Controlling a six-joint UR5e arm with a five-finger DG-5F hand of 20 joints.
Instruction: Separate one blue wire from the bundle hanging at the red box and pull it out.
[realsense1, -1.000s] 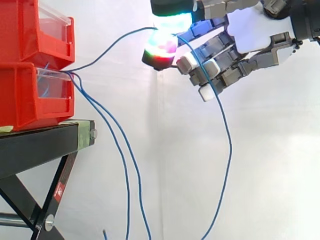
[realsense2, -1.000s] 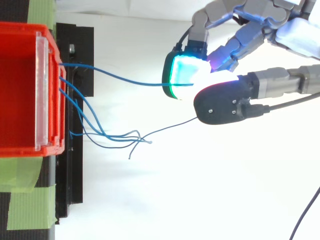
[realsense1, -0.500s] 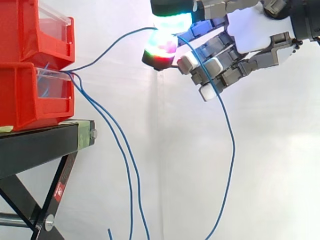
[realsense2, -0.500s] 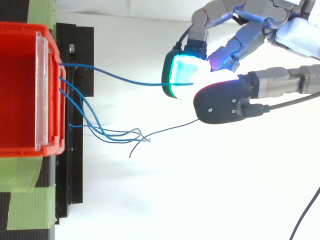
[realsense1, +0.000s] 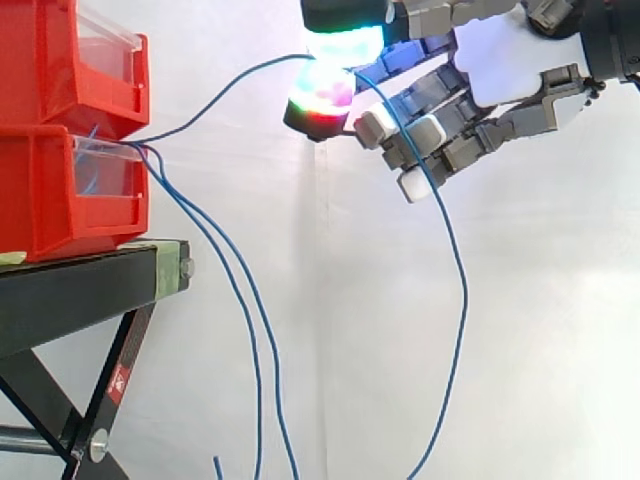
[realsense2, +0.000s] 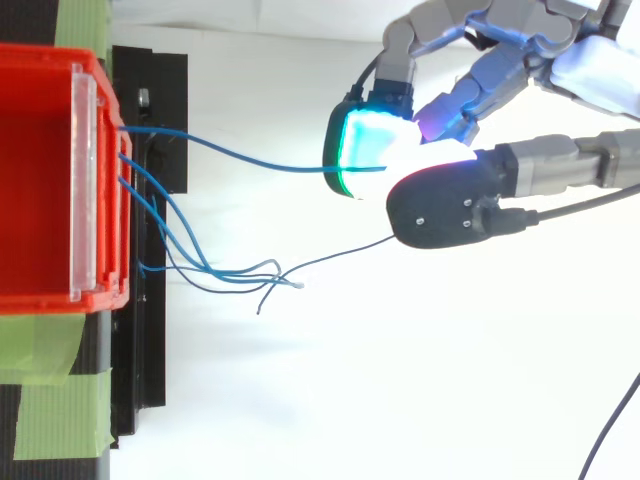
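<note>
One blue wire (realsense1: 230, 88) runs from the lower red box (realsense1: 60, 195) up and right into my hand (realsense1: 500, 60), then drops in a long loop (realsense1: 457, 300) toward the floor. The hand is shut on this wire, pinching it between two glowing pads (realsense1: 325, 95) to the right of the boxes. From above, the same wire (realsense2: 230, 152) stretches from the box front (realsense2: 100, 190) to the green-lit pad (realsense2: 365, 150). The other blue wires of the bundle (realsense2: 175, 245) hang from the box, their ends gathered lower down (realsense2: 270, 280).
Two red boxes are stacked on a black stand (realsense1: 90, 290) with green tape (realsense2: 45, 385) at the left. A white curtain lies behind. Open room lies under the hand and right of the stand.
The hand stays put with the wire pinched. The hanging wires sway slightly, their loose ends shifting a little.
</note>
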